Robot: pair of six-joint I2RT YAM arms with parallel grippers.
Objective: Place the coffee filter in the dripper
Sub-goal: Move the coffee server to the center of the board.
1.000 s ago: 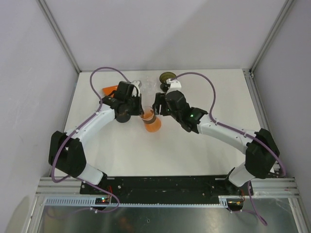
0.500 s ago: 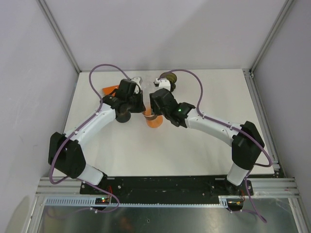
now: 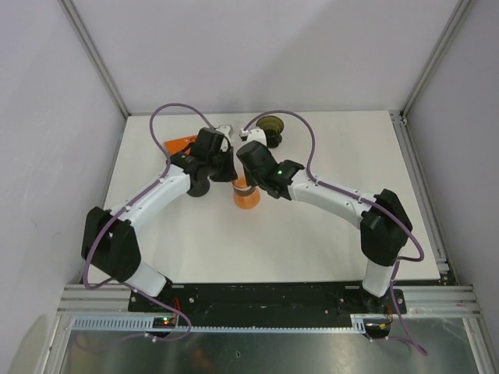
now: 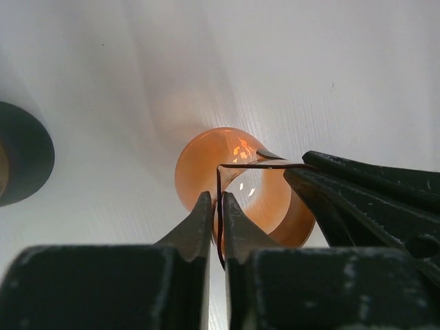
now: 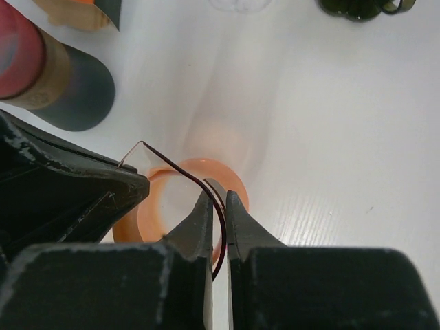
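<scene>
The orange dripper (image 3: 246, 196) stands upright mid-table, its round mouth seen from above in both wrist views (image 4: 199, 161) (image 5: 237, 184). The coffee filter (image 4: 221, 180) hangs just over that mouth, showing as a thin dark curved edge (image 5: 180, 167). My left gripper (image 4: 214, 205) is shut on one side of the filter. My right gripper (image 5: 218, 199) is shut on the opposite side. The two grippers meet nose to nose above the dripper (image 3: 234, 165). In the top view the arms hide most of the filter.
A dark green cup-like object (image 3: 270, 125) sits at the back, right of centre. An orange packet (image 3: 181, 144) lies at the back left. A dark cylinder with a red top (image 5: 69, 89) stands close beside the dripper on the left arm's side (image 3: 196, 187).
My right arm has come down a little over the dripper, and its gripper has gone from open to shut on the filter's edge. The left gripper has kept its hold, shifting slightly.
</scene>
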